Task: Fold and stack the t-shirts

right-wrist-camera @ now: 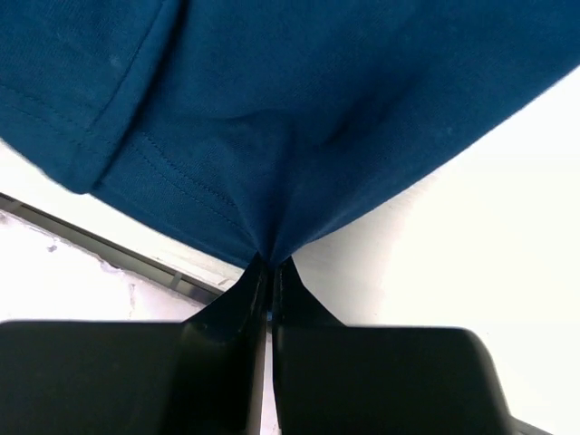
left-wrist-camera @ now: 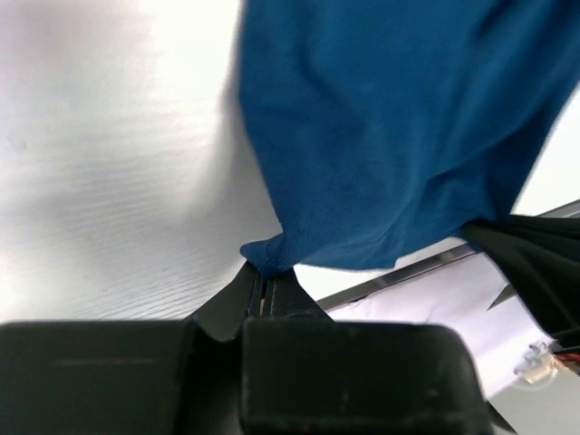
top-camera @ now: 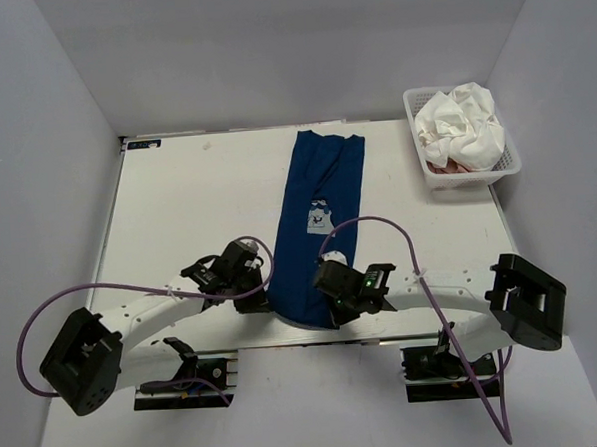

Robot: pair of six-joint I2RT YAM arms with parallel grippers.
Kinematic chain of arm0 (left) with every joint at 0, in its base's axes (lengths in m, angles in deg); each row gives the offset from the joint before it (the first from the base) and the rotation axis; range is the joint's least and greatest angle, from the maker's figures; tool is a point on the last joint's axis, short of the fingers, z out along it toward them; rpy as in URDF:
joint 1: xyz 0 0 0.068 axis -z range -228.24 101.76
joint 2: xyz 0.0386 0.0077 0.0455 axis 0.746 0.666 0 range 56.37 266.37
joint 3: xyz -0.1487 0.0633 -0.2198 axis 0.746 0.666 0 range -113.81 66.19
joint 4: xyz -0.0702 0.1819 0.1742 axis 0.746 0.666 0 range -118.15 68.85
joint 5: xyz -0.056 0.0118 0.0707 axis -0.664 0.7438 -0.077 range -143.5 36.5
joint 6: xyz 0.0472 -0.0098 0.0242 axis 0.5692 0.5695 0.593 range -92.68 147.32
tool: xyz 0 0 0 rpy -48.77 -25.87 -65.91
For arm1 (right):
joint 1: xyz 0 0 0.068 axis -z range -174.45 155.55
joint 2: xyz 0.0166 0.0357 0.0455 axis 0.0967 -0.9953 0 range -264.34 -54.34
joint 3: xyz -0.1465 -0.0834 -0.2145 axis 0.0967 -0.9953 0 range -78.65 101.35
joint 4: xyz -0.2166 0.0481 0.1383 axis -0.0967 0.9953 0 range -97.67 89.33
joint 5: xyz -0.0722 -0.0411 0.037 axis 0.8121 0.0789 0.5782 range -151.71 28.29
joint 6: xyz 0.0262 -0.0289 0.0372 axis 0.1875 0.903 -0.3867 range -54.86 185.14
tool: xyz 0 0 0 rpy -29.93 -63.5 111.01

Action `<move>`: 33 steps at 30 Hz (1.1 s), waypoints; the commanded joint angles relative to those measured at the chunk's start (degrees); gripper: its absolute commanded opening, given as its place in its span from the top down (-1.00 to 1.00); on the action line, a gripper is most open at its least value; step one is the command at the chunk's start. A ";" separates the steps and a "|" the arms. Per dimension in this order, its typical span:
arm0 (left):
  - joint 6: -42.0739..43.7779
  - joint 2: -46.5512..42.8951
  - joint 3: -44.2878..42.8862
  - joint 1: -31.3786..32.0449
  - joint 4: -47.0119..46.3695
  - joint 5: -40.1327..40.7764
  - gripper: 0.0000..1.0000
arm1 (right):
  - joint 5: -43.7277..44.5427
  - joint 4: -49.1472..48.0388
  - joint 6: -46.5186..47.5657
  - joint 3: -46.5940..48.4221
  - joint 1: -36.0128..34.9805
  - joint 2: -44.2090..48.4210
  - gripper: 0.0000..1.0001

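A: Entry: navy t-shirt, position?

B: The navy t-shirt (top-camera: 320,197) lies mid-surface, folded into a long narrow strip that runs from the far side of the white surface (top-camera: 188,209) to its near edge. The pale square print (top-camera: 318,218) faces up, about halfway along.

A: Left hand?

B: The left hand (left-wrist-camera: 268,277) is at the strip's near-left corner. Its fingers are pressed together, with a small nub of blue cloth pinched between the tips. In the wrist view the fabric fans out from the pinch in loose folds.

A: Right hand?

B: The right hand (right-wrist-camera: 269,265) is at the near-right corner. Its fingers are closed on the hem, and the cloth is drawn to a point at the tips. A stitched seam shows just above the pinch.

A: Are the near corners lifted off the surface?

B: Cannot tell from overhead, because both wrists cover that end.

A: Other shirts?

B: The white mesh basket (top-camera: 473,177) sits at the far right corner of the surface, well apart from the strip. The white t-shirt (top-camera: 463,120) is crumpled inside it and heaped above the rim. A sliver of the pink t-shirt (top-camera: 444,166) shows beneath on the near side. Neither hand is near the basket.
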 commanded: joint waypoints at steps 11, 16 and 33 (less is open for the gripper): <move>5.22 4.61 -14.22 0.07 -1.21 6.80 1.00 | 13.58 6.05 0.29 8.28 4.19 2.60 1.00; 7.24 11.47 -24.66 -1.16 0.55 11.89 1.00 | 18.96 5.00 5.54 12.95 9.19 1.72 1.00; 12.43 37.49 -59.21 -3.62 9.78 23.59 1.00 | 7.89 -4.58 18.74 26.65 29.42 -9.70 1.00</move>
